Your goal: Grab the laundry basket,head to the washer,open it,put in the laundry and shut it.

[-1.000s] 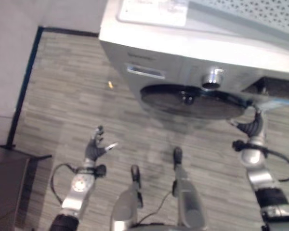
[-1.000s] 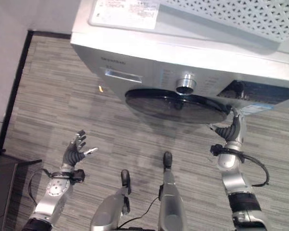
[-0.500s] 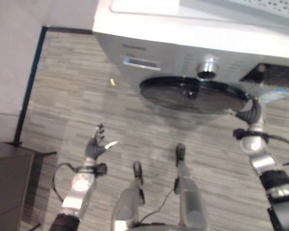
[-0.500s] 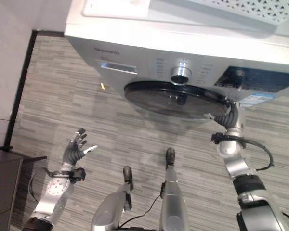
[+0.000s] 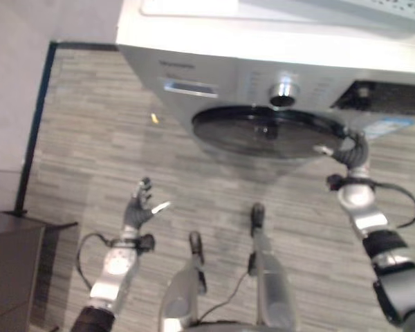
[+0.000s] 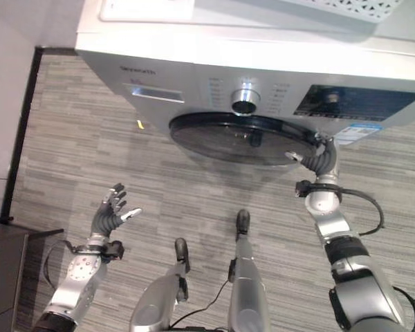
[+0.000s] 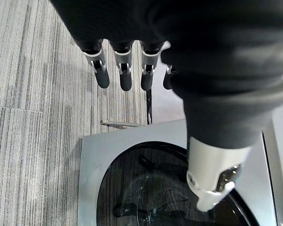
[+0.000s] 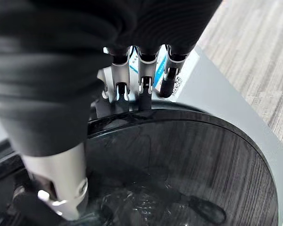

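Right hand at the rim of the washer's round door, left hand free over the floor.

Eye views: the silver-grey front-loading washer has a round dark glass door under its chrome dial; the right hand touches the door's right edge, and the left hand hangs well away from the washer, above the grey striped plank floor, fingers spread and holding nothing. Left wrist view: the left hand's fingers hang straight, with the washer door past them. Right wrist view: the right hand's fingers reach behind the door's rim, tips hidden, so I cannot tell whether they grip it.
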